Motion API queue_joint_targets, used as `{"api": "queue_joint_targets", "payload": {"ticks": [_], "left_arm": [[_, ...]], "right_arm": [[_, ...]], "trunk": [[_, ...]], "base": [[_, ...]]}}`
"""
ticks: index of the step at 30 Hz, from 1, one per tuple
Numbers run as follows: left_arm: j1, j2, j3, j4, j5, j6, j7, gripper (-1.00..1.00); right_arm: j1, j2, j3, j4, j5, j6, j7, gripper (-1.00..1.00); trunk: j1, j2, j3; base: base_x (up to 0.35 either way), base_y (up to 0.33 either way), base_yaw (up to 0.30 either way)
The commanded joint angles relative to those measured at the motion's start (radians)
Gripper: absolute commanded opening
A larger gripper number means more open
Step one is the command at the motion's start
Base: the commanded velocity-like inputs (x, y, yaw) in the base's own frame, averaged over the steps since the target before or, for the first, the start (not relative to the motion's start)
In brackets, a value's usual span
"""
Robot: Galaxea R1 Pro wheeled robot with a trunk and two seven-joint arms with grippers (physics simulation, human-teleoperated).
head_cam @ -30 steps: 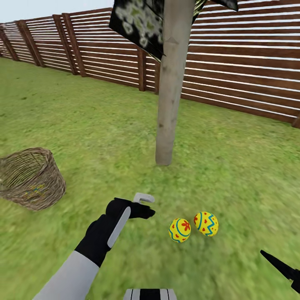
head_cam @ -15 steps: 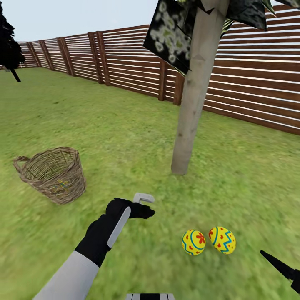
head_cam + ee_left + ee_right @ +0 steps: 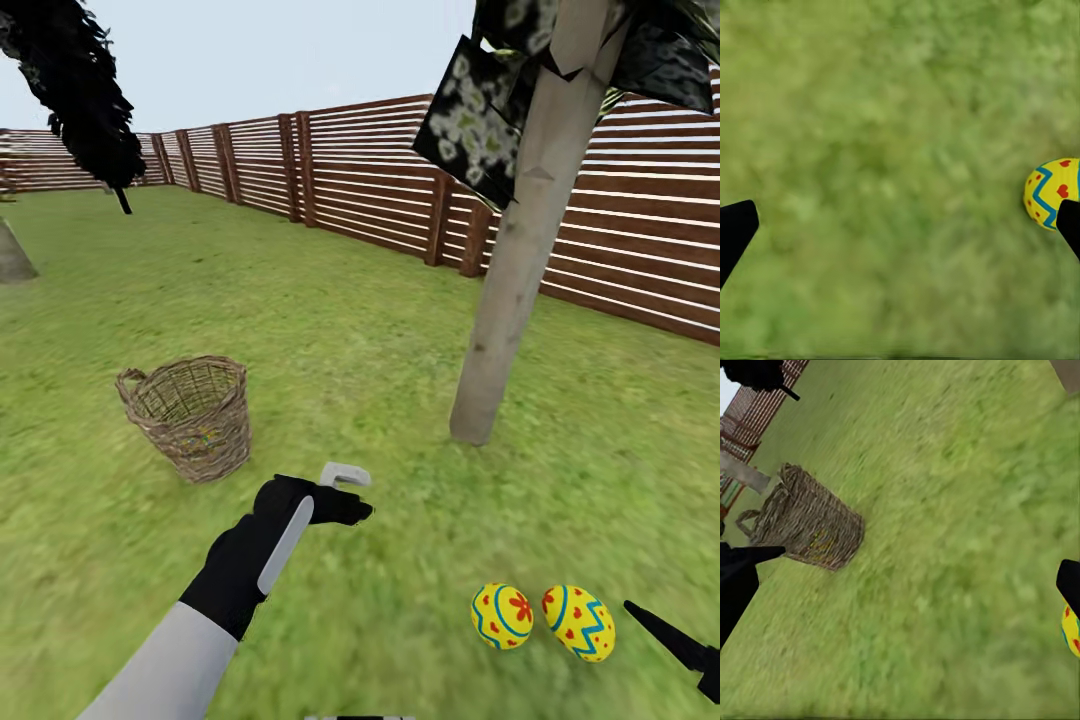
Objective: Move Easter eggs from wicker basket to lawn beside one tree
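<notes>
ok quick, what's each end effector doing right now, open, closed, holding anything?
Left end effector: open, holding nothing, above bare lawn.
Right end effector: open, holding nothing.

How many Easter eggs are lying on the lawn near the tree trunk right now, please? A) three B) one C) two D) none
C: in the head view two Easter eggs lie side by side on the lawn, short of the tree trunk's base.
</notes>
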Motion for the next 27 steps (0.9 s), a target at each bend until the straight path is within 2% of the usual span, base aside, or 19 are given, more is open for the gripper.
{"api": "queue_joint_targets", "payload": {"ticks": [1, 18, 27], "left_arm": [[-0.001, 0.0, -0.001, 0.0, 0.004, 0.004, 0.003, 1.0], [-0.001, -0.001, 0.001, 0.0, 0.004, 0.004, 0.003, 1.0], [-0.001, 0.0, 0.0, 0.0, 0.004, 0.004, 0.003, 1.0]], "right_arm": [[0.001, 0.0, 0.0, 0.0, -0.005, 0.007, 0.0, 1.0], [0.001, 0.005, 0.0, 0.0, -0.005, 0.007, 0.0, 1.0], [0.001, 0.003, 0.006, 0.0, -0.005, 0.006, 0.0, 1.0]], "trunk": [[-0.001, 0.0, 0.003], [-0.008, 0.004, 0.069], [-0.012, 0.006, 0.104]], "base": [[-0.092, 0.101, 0.287], [-0.141, 0.195, 0.284], [-0.014, 0.021, 0.06]]}}
